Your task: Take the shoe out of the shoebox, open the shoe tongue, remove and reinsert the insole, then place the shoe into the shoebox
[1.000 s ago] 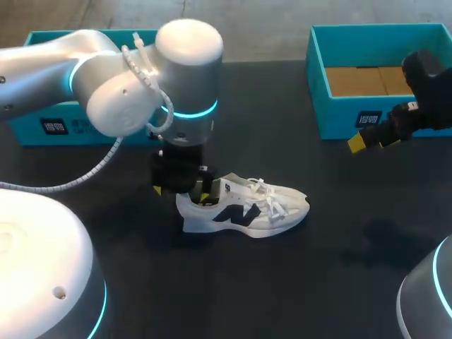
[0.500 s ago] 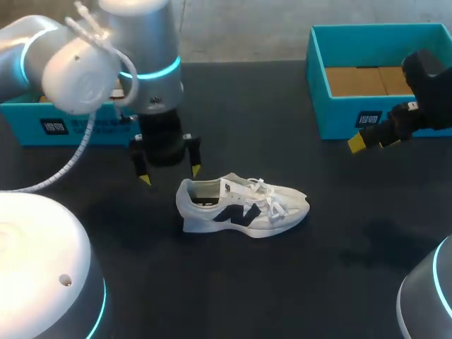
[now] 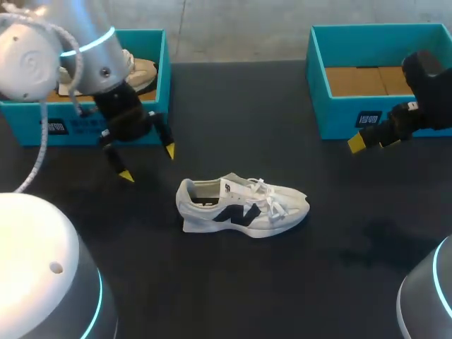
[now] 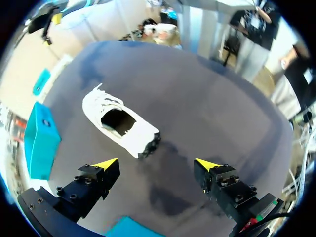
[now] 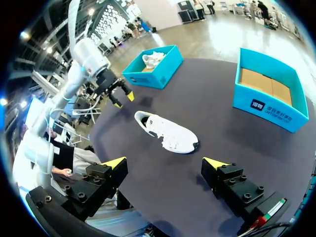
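Left gripper (image 3: 147, 163) is hanging wide open and empty, left of the shoe (image 3: 242, 206); right gripper (image 5: 164, 162) is gaping empty too. Left arm (image 3: 42, 56) is hiding much of the left shoebox (image 3: 164, 67).

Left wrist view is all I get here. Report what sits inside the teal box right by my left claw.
Observer: The left shoebox shows only a cut-off edge, so what is inside it can't be seen.
Operator: Now give me the inside of the other box.
Observer: What is inside the right shoebox can't be seen in this view either.
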